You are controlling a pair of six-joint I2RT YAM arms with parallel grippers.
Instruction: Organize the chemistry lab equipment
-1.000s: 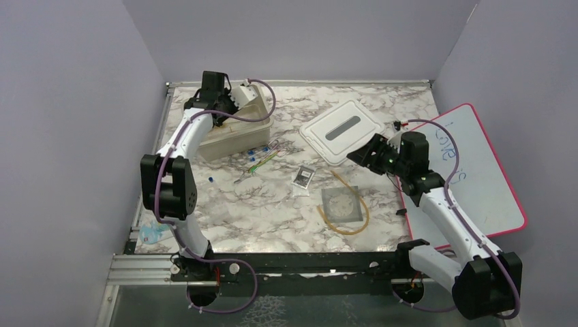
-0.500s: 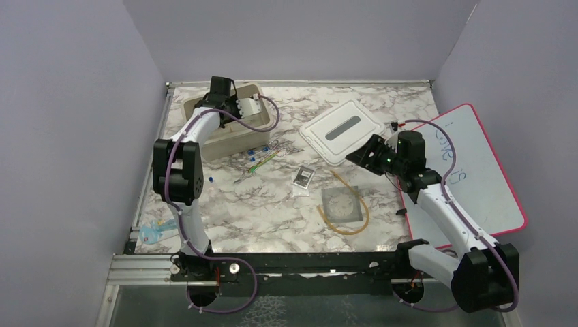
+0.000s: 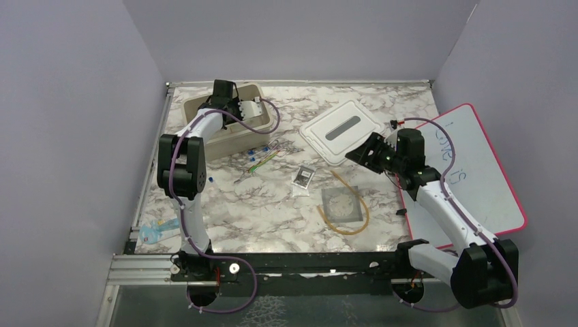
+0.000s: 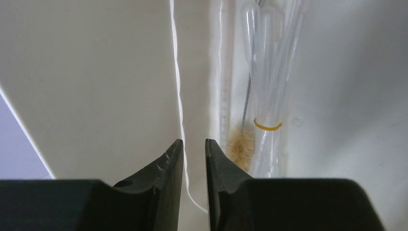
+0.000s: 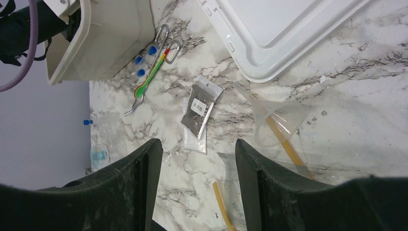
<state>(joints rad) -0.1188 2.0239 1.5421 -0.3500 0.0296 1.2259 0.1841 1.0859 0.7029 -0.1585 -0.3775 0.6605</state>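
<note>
Nearly closed, the left hand (image 4: pixel 193 159) keeps only a slim gap between its fingers, with nothing visibly gripped. It sits low inside the beige bin (image 4: pixel 96 72), where a thin brown brush (image 4: pixel 239 147) and banded clear pipettes (image 4: pixel 269 96) lie just beyond it. The right hand (image 5: pixel 198 187) is spread wide and empty above the counter (image 5: pixel 365 96), to the right of the black-and-white packet (image 5: pixel 198 113). The amber tubing (image 5: pixel 222 202) lies near the packet, and the white lid (image 5: pixel 288 33) is farther out.
</note>
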